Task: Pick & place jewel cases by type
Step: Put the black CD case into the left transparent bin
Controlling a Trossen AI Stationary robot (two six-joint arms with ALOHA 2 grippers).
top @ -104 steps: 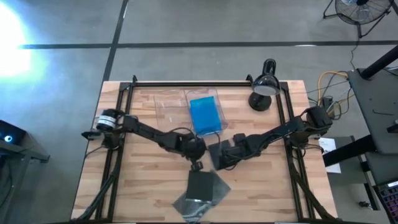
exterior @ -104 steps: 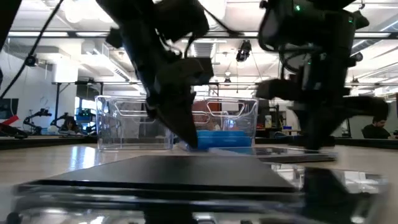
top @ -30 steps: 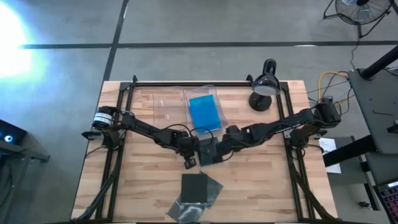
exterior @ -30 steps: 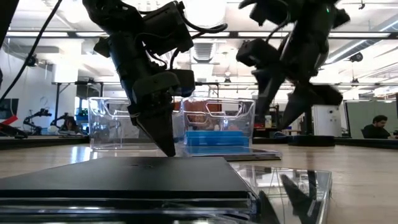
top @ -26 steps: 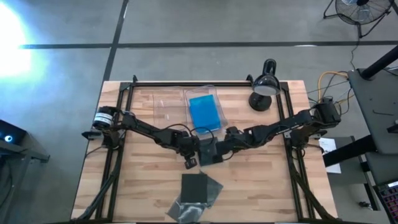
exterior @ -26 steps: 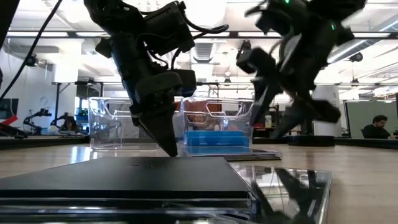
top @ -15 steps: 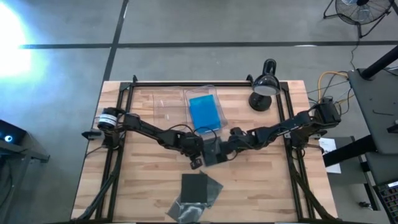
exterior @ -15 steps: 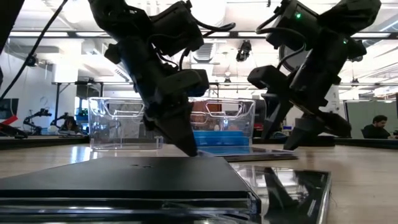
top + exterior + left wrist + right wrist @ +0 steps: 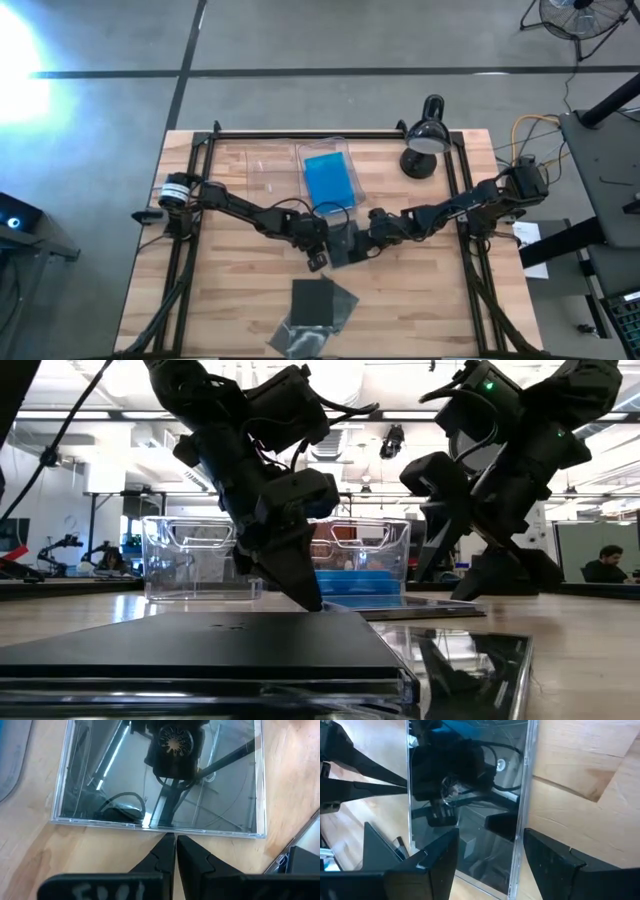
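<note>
Centrally on the bench (image 9: 220, 300), a dark jewel case (image 9: 343, 243) lies flat, just at 6 o'clock from the clear tray (image 9: 345, 160) holding the blue jewel cases (image 9: 330, 182).

Left hand (image 9: 318, 252): at the 9 o'clock edge of that dark case, tips down at the bench surface. Left wrist view shows its fingers (image 9: 162, 855) pressed together, nothing between them, tips meeting the near edge of the case (image 9: 160, 775). Clenched, empty.

Right hand (image 9: 368, 236): at the 3 o'clock side of the same case. Right wrist view shows its two fingers (image 9: 440, 852) spread wide, one over the smoky lid and the other beyond the case's clear edge, over bare wood. Released; straddling the edge, not gripping.

Low view: both hands (image 9: 305, 595) (image 9: 480, 580) low over the bench, the case a thin slab (image 9: 405, 603) between them in front of the trays.

Second clear tray (image 9: 270, 165), at 9 o'clock from the first, looks empty.

Remaining dark jewel cases (image 9: 315, 310): loose overlapping pile near the 6 o'clock edge of the bench, well apart from both hands. In the low view the pile fills the foreground (image 9: 220, 645).

Black desk lamp (image 9: 425, 140) at the 1 o'clock corner.
</note>
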